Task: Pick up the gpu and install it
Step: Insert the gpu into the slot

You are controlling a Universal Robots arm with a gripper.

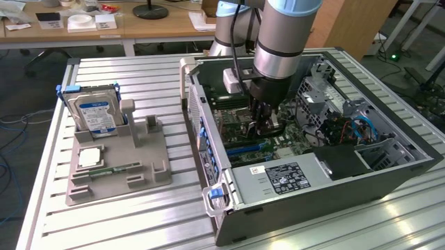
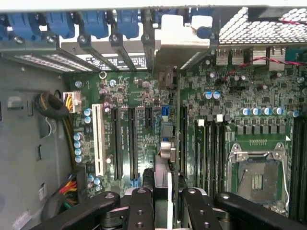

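- Reaching into one open computer case [image 1: 389,156] at the exterior view's right, one arm's gripper [image 1: 266,125] hangs low over the motherboard [image 1: 236,125], walls near on both sides.
- One hard drive [image 1: 97,112] stands upright on one grey tray [image 1: 149,174] at the exterior view's left, well apart; one memory stick [image 1: 111,170] lies there.
- Wrist view: two fingers [image 2: 139,206] clamp the one gpu [image 2: 165,165] edge-on above the motherboard; one white slot [image 2: 98,139] lies bare nearby.
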